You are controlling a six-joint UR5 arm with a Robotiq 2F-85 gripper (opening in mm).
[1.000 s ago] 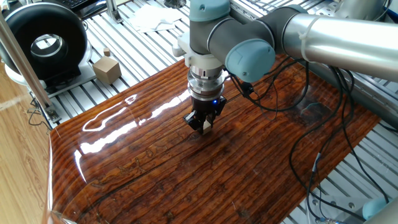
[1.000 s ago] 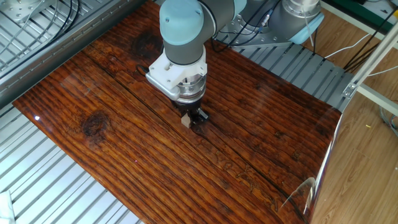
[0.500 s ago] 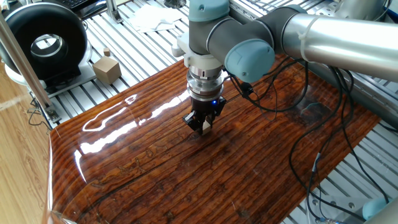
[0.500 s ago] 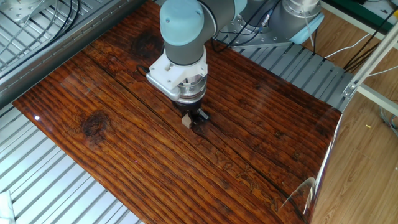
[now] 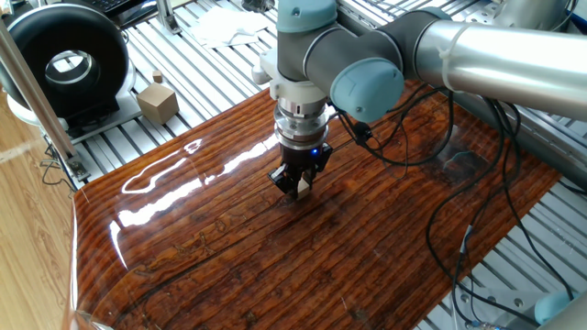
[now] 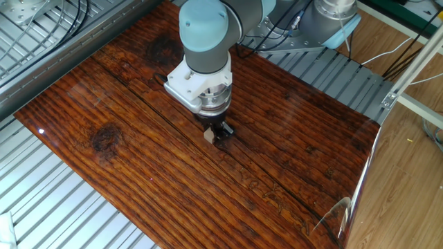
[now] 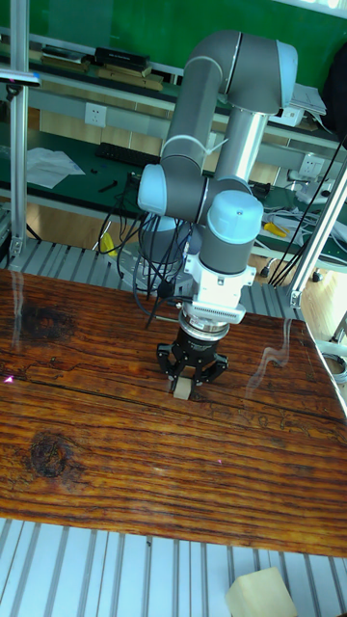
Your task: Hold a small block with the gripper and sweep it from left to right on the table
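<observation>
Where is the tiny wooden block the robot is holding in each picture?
One fixed view: the small block sits near the middle of the picture, between the fingers, low over the table.
The other fixed view: the small block is just left of centre, under the white wrist.
Tall fixed view: the small block is a little below the middle.
Shared landmark: the gripper pinching it.

The gripper [image 7: 192, 371] points straight down near the tabletop's [image 7: 116, 453] middle, its black fingers [image 7: 169, 362] clamped on the small block [image 7: 180, 388], which touches the tabletop.
</observation>
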